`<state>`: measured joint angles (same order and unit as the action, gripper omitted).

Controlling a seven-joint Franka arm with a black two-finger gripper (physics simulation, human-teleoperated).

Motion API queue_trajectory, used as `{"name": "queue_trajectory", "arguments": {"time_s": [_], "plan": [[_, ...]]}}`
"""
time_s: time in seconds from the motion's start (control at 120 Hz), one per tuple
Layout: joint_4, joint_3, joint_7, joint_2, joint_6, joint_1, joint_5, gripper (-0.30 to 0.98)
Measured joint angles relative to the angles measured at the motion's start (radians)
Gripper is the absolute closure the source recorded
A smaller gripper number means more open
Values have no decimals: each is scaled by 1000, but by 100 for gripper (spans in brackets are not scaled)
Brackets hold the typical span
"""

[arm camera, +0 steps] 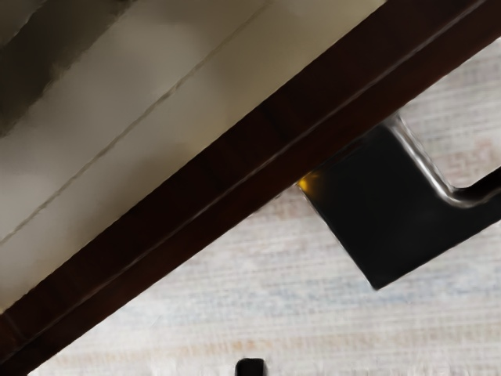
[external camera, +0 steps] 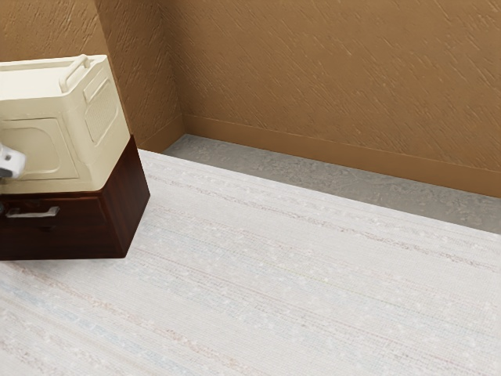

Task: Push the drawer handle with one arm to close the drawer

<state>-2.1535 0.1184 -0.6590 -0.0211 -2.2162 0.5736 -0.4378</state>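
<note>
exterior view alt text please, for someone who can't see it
A dark wooden cabinet stands at the view's left, its drawer, with a metal handle, apparently closed. A cream crate sits on top, and part of the robot arm shows in front. Around are a pale streaked surface and textured brown walls.

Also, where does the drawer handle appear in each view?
Exterior view: the drawer handle is near the exterior view's left edge, on the front of the dark cabinet, below the cream crate.
Wrist view: the handle is the curved silver bar coming off the dark wood, beside a black block-like shape.
Shared landmark: the dark cabinet.
</note>
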Motion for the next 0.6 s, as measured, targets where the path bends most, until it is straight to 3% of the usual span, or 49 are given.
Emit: {"name": "queue_trajectory", "arguments": {"time_s": [0.033, 0.108, 0.217, 0.292, 0.375, 0.45, 0.533, 0.6], "plan": [[-6, -50, 39, 27, 21, 41, 74, 82], [-118, -42, 128, 218, 72, -50, 186, 78], [-156, -105, 247, 584, 260, -144, 268, 79], [-2, -117, 297, 671, 454, -166, 306, 68], [164, -154, 300, 648, 655, -166, 360, 49], [337, -275, 282, 537, 791, -167, 407, 35], [599, -485, 244, 311, 893, -185, 471, 23], [672, -552, 226, 236, 948, -220, 498, 17]]}}
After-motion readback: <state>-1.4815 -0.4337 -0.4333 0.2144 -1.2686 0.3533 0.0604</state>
